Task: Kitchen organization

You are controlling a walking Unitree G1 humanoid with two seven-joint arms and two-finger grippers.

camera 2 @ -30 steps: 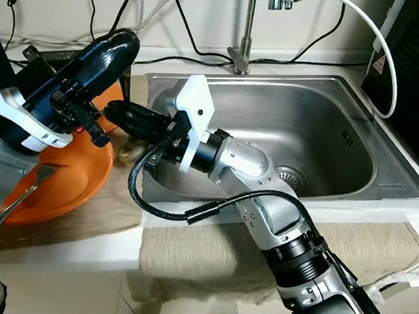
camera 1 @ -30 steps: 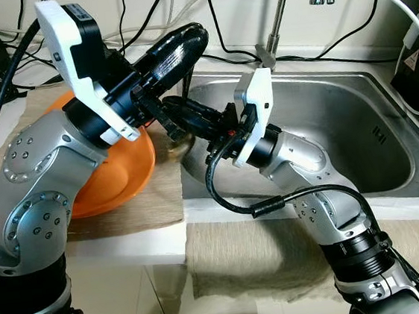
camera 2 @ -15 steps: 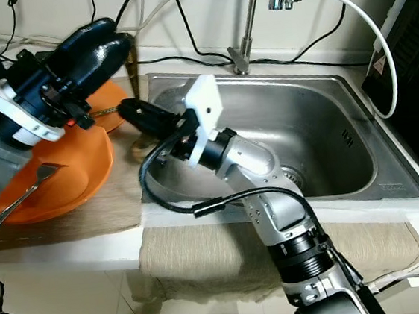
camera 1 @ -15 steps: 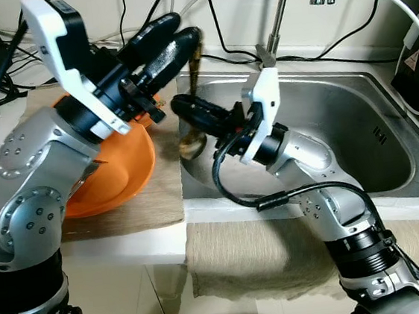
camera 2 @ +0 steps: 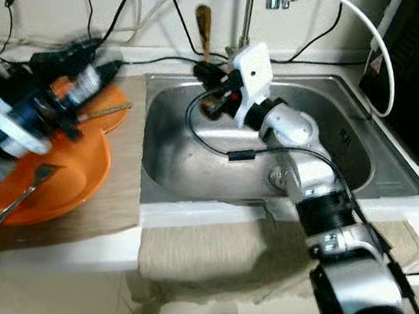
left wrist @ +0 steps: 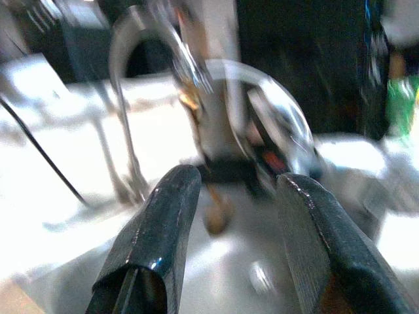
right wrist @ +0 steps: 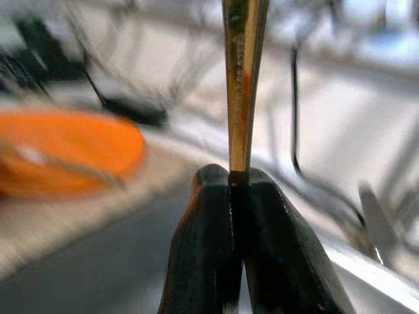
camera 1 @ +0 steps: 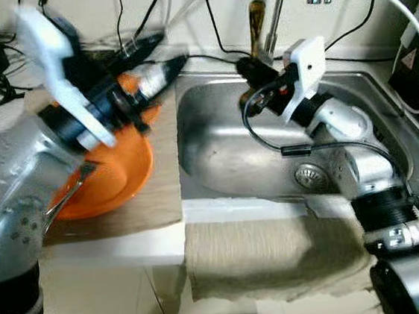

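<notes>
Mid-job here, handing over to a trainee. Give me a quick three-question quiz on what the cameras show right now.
1. True or false: the right gripper is shut on a wooden spoon.
2. Over what is the spoon held? A) sink B) orange plate C) floor
3. Fill in: the left gripper has its fingers ____.

Key: 1 true; 2 A; 3 open

Right gripper — wooden spoon upright
</notes>
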